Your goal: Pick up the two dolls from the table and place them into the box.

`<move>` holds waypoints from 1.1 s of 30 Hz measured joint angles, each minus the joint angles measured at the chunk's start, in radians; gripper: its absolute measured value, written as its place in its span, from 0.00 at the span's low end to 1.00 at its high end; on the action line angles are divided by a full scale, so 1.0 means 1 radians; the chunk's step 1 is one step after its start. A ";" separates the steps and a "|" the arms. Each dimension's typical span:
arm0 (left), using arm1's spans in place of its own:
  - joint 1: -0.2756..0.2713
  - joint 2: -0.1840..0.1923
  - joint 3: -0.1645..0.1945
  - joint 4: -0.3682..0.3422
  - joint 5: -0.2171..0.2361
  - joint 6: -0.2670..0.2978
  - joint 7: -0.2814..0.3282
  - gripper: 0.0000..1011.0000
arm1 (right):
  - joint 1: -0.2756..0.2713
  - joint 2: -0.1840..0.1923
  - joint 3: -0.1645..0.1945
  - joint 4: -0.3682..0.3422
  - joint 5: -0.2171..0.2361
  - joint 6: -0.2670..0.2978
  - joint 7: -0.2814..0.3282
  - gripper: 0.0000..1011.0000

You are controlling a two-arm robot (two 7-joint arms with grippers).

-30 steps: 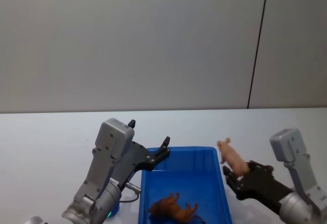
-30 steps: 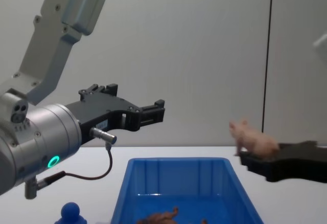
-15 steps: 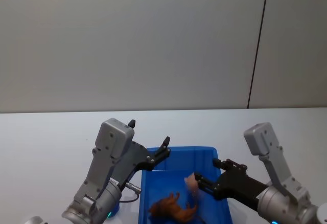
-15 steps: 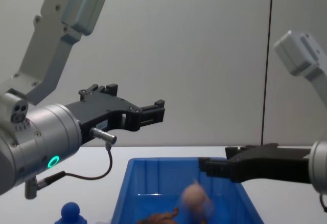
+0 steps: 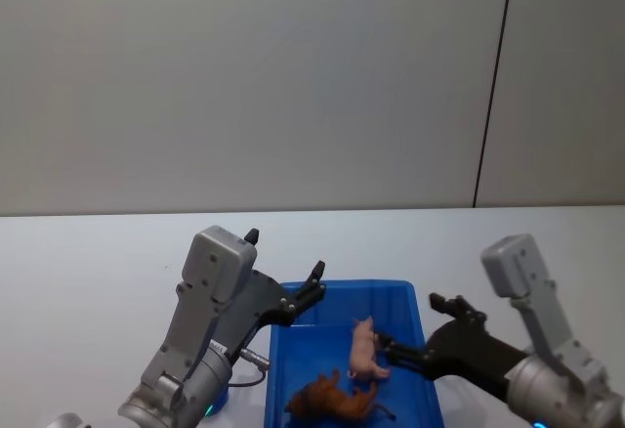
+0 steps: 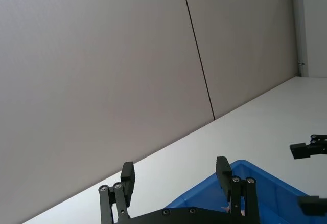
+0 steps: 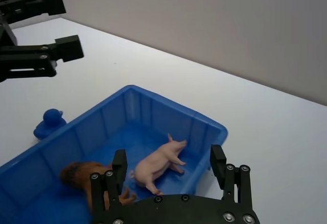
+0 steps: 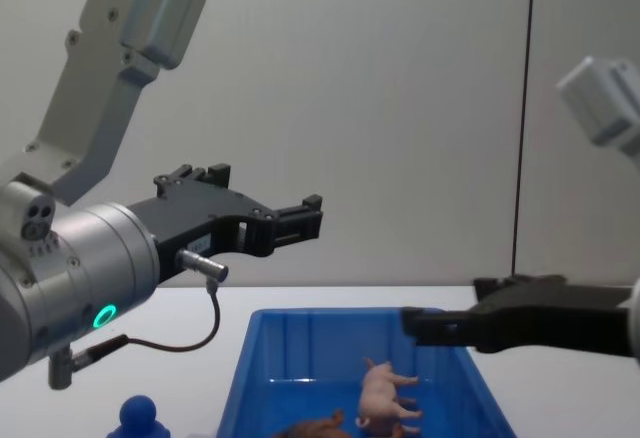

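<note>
Okay, pig (image 5: 364, 348) & brown doll (image 5: 330, 401) lie in box (image 5: 337, 303), lower centre. R gripper (image 5: 415, 322) gapes wide, empty, at its right rim; L gripper (image 5: 285, 252) wide too. Lift R straight up w/o clipping it.

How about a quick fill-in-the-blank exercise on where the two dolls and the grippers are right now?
The pink pig lies inside the ___ box.
Next to it in that box lies the ___ shaggy animal.
The left gripper and the right gripper hold nothing; their fingers are ___.
The number of dolls in the box is ___.
Missing words: blue; brown; open; two.
</note>
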 joint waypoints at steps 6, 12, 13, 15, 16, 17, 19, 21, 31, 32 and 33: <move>0.000 0.000 0.000 0.000 0.000 0.000 0.000 0.99 | -0.031 0.040 0.025 -0.025 0.019 -0.022 -0.021 0.99; 0.000 0.000 0.000 0.000 0.000 0.000 0.000 0.99 | -0.067 0.082 0.051 -0.051 0.040 -0.044 -0.037 0.99; 0.000 0.000 0.000 0.000 0.000 0.000 0.000 0.99 | -0.071 0.086 0.053 -0.053 0.043 -0.046 -0.038 0.99; 0.000 0.000 0.000 0.000 0.000 0.000 0.000 0.99 | -0.083 0.098 0.061 -0.062 0.049 -0.052 -0.044 0.99; 0.000 0.000 0.000 0.000 0.000 0.000 0.000 0.99 | -0.086 0.102 0.063 -0.064 0.051 -0.054 -0.045 0.99; 0.000 0.000 0.000 0.000 0.000 0.000 0.000 0.99 | -0.092 0.109 0.066 -0.068 0.054 -0.057 -0.048 0.99; 0.000 0.000 0.000 0.000 0.000 0.000 0.000 0.99 | -0.098 0.114 0.070 -0.072 0.057 -0.060 -0.050 0.99; 0.001 0.000 0.000 0.000 0.000 0.000 0.000 0.99 | -0.104 0.121 0.074 -0.076 0.061 -0.063 -0.053 0.99; 0.031 0.025 -0.010 -0.028 -0.007 0.014 0.040 0.99 | -0.123 0.141 0.086 -0.088 0.071 -0.073 -0.061 0.99; 0.043 0.035 -0.013 -0.039 -0.011 0.019 0.050 0.99 | -0.124 0.142 0.086 -0.089 0.072 -0.074 -0.061 0.99; 0.047 0.039 -0.014 -0.044 -0.013 0.022 0.059 0.99 | -0.125 0.144 0.086 -0.089 0.072 -0.075 -0.061 0.99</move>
